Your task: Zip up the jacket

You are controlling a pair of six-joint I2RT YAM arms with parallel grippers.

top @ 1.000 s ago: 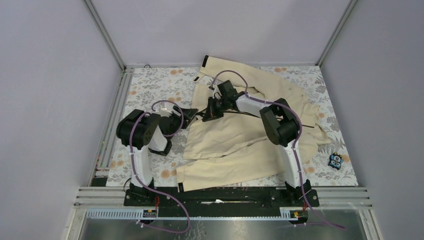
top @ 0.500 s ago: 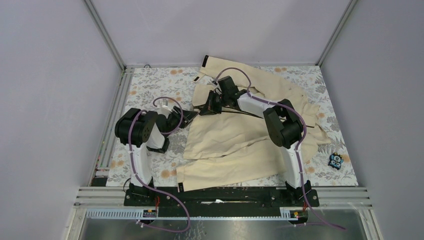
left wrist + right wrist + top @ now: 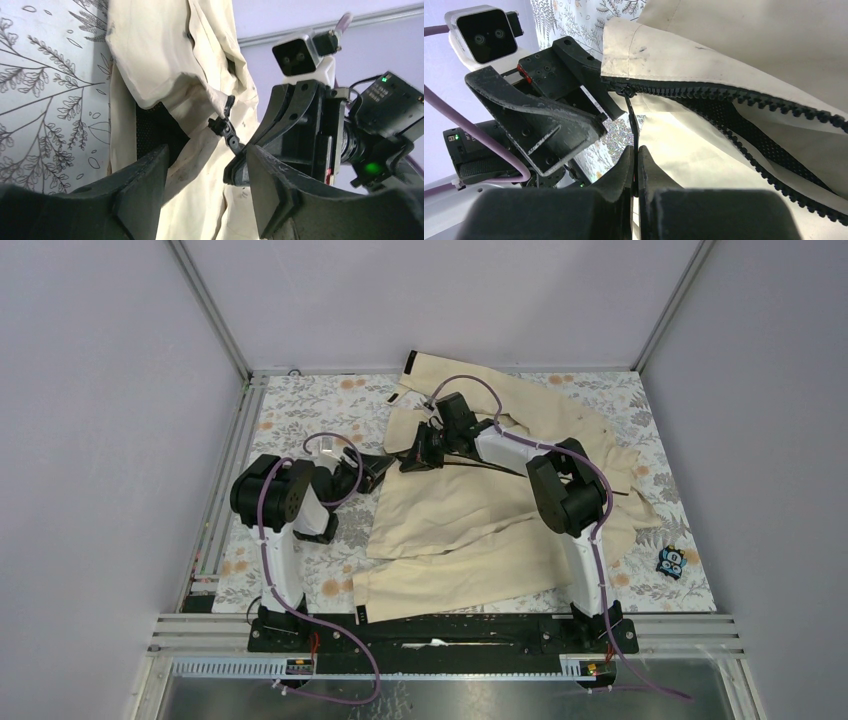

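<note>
Top external view first: over the last second the left end effector [image 3: 372, 468] has risen a little. It now sits just off the jacket's left edge rather than against it. Its wrist camera shows the fingers spread wide with nothing between them. The cloth lies ahead of the fingertips, apart from them.

The jacket [image 3: 480, 510] lies spread on the flowered desk [image 3: 300, 410], from just right of that end effector across and under the right arm. Its outline looks unchanged.

Close by on the right, the right end effector [image 3: 412, 454] has shifted slightly away from the bases in the same second. Its wrist camera shows the fingers pressed together on the zipper pull [image 3: 632, 125]. The pull runs up from the fingertips to the slider [image 3: 626, 91], at a corner of the cloth. Beyond the slider the two rows of teeth stand parted, with dark mesh lining between them.

My reading is that the pull is secured and drawn taut, the left side is not holding the hem, and nearly the whole zipper is yet to close. With nothing pinning the hem, the cloth may drag along with the slider.
</note>
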